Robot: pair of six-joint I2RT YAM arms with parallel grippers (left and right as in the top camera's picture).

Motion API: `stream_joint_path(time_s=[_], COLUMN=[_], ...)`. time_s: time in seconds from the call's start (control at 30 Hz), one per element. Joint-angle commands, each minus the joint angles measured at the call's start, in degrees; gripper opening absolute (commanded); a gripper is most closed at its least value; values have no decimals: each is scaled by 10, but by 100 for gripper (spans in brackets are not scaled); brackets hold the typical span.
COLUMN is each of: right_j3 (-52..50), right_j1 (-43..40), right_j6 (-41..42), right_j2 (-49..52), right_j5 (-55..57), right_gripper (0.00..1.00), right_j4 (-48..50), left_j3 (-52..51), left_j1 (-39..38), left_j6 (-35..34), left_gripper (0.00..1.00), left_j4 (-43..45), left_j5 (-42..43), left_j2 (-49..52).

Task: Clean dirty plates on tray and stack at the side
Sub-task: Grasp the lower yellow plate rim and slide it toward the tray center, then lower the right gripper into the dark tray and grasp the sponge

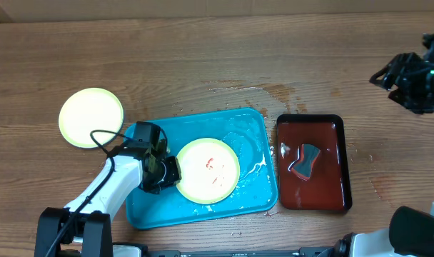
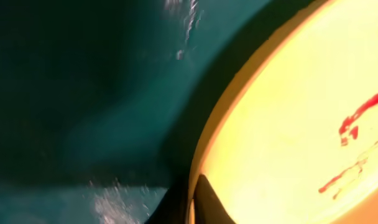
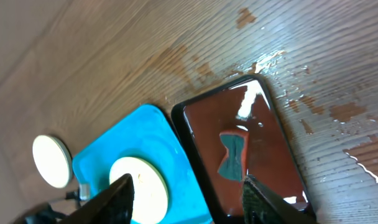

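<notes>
Left jaws: closed on the left rim of the smeared plate (image 1: 208,170); in the wrist view one finger (image 2: 209,200) is seen above the rim, the other below it.
Left gripper (image 1: 162,170): set low inside the tray (image 1: 238,125), at its left part.
Smeared plate: laid in the middle of the tray; thin red smears (image 1: 214,170) are seen on its face, so it is judged uncleaned.
Tray: wet, streaked with water; bare floor is left around the plate, least toward the near rim.
Side plate (image 1: 91,117): placed on the table (image 1: 203,57) just beside the tray's far-left corner; no smears are seen on it; whether more than one plate lies there cannot be told.
Right jaws: apart, nothing between them.
Right gripper (image 3: 188,193): held high at the far right, clear of both trays.
Dark tray (image 1: 331,143): set just right of the tray, holding liquid and a sponge (image 1: 304,160).
Progress: judged roughly midway; at least one plate is put aside, and one is left to be wiped and stacked.
Edges: the tray's raised left rim must be cleared before the smeared plate can be carried to the side plate.
Room: open table is offered around the side plate and across the far half; wet patches (image 1: 274,91) are noted beyond the trays.
</notes>
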Motion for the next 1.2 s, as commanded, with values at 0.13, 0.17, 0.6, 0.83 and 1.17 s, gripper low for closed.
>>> stream_joint_path(time_s=[0.13,0.17,0.6,0.83,1.17], right_j3=[6,6,-143,-316,-536], right_j1=[59,66,133,164,178], right_j6=[-3,9,105,141,178], right_j2=[-8,-8,-8,-8,-8], right_j5=[20,33,115,112,63], right_gripper=[48,48,26,52,57], right_j4=[-6,-10,13,80,249], left_j3=[3,6,44,46,46], left_j1=[1,1,2,1,1], left_j6=[138,135,56,56,58], left_gripper=[4,4,4,4,4], left_j4=[47,47,2,2,2], left_j5=[-109,-111,-127,-112,-108], left_j2=[4,4,4,4,4])
